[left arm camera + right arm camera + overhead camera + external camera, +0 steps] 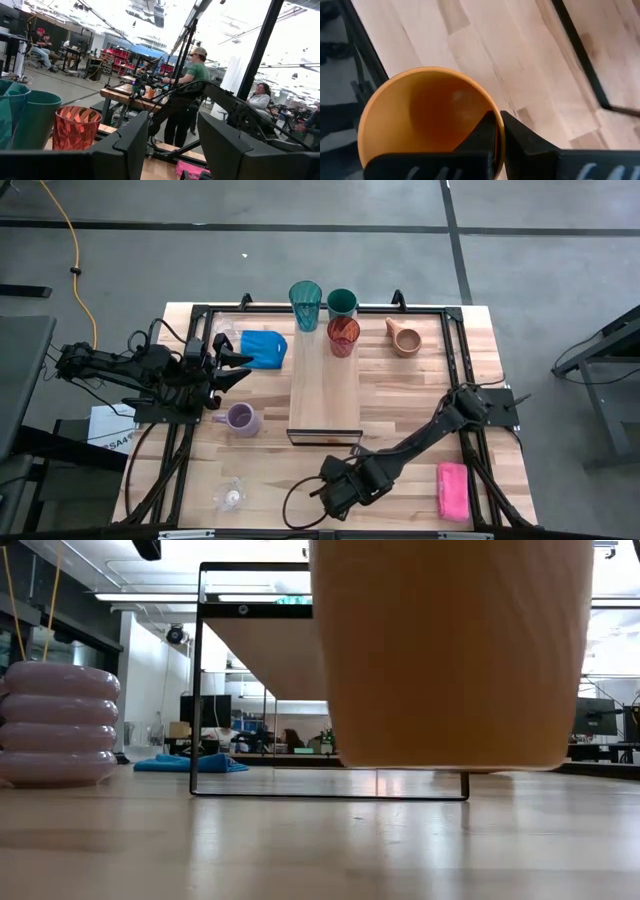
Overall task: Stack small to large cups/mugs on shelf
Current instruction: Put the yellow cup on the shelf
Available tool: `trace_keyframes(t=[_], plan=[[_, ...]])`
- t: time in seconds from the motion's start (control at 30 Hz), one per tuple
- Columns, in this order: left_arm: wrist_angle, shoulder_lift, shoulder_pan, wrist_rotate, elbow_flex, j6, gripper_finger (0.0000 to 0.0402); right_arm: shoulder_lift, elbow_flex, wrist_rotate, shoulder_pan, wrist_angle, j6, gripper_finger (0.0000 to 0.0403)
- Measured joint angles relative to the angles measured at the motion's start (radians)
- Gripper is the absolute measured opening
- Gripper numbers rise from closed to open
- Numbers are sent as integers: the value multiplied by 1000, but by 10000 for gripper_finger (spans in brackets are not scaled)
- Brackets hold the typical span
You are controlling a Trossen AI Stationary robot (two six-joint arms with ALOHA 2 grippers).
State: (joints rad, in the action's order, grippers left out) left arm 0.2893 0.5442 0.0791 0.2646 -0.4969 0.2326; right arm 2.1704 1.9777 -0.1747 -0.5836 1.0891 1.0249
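Note:
My right gripper (335,488) hangs over the table's near middle, shut on the orange cup (425,115), which fills the low view (450,650). The shelf (325,385) is a light plank in a black frame at the table's centre, and the red cup (343,335) stands on its far end. The teal tumbler (305,300) and dark green cup (342,302) stand just beyond it. The tan mug (405,337) is at the far right, the lavender mug (240,418) left of the shelf, and a clear glass (232,495) near left. My left gripper (235,365) waits open at the left. My right gripper pinches the orange cup's rim (499,131), one finger (480,137) inside the cup and the other (530,147) outside its wall. The fingers come steeply from above. The cup hangs mouth up, its base (450,765) clear of the table.
A blue cloth (263,347) lies by my left gripper, and a pink sponge (452,488) lies near right. The shelf's black frame (330,795) stands just beyond the held cup. People work in the room behind the table (192,85).

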Motion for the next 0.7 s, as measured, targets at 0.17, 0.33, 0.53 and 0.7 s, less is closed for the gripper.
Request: trace_keyframes(t=[0.17, 0.33, 0.53, 0.7], plan=[[0, 0, 0, 0, 0, 0, 161, 1, -43, -9, -1, -30, 107, 0], [0, 0, 0, 0, 0, 0, 161, 1, -66, -45, -1, -34, 191, 0], [0, 0, 0, 0, 0, 1, 161, 25, -64, -56, -1, -51, 262, 0], [4, 0, 0, 0, 0, 1, 161, 39, -61, -58, -1, -52, 288, 0]])
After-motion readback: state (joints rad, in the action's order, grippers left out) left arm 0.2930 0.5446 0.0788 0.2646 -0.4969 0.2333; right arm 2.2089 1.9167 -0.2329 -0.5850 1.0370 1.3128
